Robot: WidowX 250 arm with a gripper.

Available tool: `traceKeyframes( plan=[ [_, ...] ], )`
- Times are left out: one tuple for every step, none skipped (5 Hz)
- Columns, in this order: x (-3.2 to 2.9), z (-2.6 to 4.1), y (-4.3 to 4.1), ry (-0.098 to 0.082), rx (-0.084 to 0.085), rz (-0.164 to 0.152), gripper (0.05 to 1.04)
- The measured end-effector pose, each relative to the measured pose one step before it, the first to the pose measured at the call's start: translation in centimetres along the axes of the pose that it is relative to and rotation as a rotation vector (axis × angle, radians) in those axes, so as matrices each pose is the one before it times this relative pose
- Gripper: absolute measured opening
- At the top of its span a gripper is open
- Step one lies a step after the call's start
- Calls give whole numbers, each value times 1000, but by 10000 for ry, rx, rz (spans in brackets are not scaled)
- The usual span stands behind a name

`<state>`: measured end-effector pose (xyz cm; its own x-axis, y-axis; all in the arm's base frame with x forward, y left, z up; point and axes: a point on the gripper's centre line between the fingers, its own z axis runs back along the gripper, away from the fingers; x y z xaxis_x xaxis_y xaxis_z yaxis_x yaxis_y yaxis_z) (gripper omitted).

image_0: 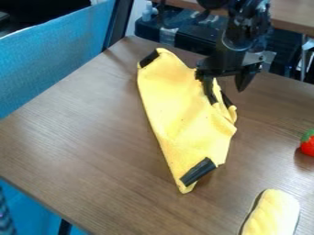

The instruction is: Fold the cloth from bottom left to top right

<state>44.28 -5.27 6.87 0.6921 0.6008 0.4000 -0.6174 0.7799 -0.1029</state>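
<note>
"Looking over the whole spread, what takes up most room?"

"The brown wooden desk (92, 151), running from the left edge across to the right. After it comes the blue fabric panel (55, 59) at the upper left, just beyond the desk's edge."

"And the cloth?"

"The yellow cloth (178, 121) lies in the middle of the frame, long and slanting, from upper centre down toward lower centre. One black patch (149, 58) sits at its upper left end, another black strip (198, 171) across its lower end. Its right side is rumpled, with a bit of cloth bunched up near the claw (227, 96)."

"Where's the arm?"

"The black arm (236, 34) comes in at the top edge, right of centre, and hangs down over the cloth's upper right side."

"How wide is the claw, then?"

"Well open. The finger on the picture's left points down over the cloth's right edge; the other stands apart from it, to the right. It has nothing clamped. Whether the left one touches the fabric, I can't tell."

"Anything in the way?"

"Only that finger, hiding a little of the cloth. The pale yellow oblong thing (273, 213) is well apart at the lower right, cut off by the bottom edge. Smallest is the red strawberry (308, 144) with a green top, at the right edge."
</note>
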Motion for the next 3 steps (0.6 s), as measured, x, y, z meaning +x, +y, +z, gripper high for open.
traceKeyframes(
  plan=[
    [1021, 974, -1253, -147, -399, 88, 1001],
    [632, 928, -1190, -43, -425, -258, 1000],
    [-80, 2955, 749, 754, -281, -1023, 999]
  ],
)
